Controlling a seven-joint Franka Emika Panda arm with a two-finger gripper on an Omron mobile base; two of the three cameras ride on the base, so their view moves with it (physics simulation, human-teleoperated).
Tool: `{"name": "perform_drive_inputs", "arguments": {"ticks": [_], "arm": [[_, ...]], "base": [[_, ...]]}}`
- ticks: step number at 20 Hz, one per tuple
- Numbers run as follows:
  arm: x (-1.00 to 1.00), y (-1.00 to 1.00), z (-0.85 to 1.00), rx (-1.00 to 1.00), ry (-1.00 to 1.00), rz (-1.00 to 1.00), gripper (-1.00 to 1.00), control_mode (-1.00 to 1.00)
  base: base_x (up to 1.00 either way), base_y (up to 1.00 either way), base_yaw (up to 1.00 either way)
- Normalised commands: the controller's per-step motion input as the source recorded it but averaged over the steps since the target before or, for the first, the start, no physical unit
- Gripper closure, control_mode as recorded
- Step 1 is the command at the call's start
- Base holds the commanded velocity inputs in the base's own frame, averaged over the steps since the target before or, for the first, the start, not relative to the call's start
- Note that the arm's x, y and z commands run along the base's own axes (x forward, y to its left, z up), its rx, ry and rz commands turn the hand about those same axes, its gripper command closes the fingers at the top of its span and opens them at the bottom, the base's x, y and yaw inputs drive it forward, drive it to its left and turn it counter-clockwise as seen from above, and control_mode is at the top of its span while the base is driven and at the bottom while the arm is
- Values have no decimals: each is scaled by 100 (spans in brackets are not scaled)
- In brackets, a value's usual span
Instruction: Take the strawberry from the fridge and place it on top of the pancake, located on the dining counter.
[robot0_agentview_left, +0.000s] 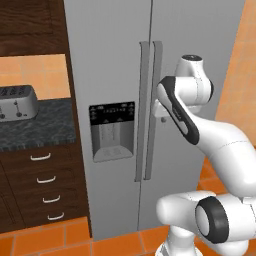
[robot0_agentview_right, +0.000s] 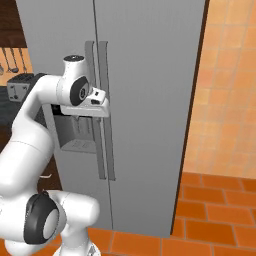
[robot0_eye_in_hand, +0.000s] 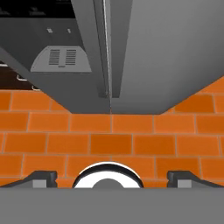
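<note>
Facing the fridge (robot0_agentview_left: 150, 75) with both doors shut, I'm at the opening step; the strawberry must be inside (I can't see it). My pincer (robot0_eye_in_hand: 111, 178) hangs wide open and empty, pointing down at the floor near the paired handles (robot0_agentview_left: 150, 110). Next I need to turn it toward a handle and close on it.

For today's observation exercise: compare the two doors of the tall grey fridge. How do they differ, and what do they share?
The left door of the tall grey fridge carries a black dispenser panel with a recessed grey tray; the right door is plain. The left door looks narrower than the right. Both are shut, matte grey, and each has a long vertical handle beside the centre seam.
</note>
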Motion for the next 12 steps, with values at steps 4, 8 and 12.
{"name": "perform_drive_inputs", "arguments": {"ticks": [4,8,12], "arm": [[9,0,-13,0,-13,0,-100,-100],[58,-4,-16,1,-34,8,-100,-100],[95,-11,-18,9,-18,11,-100,-100]], "base": [[0,0,0],[0,0,0],[0,0,0]]}}
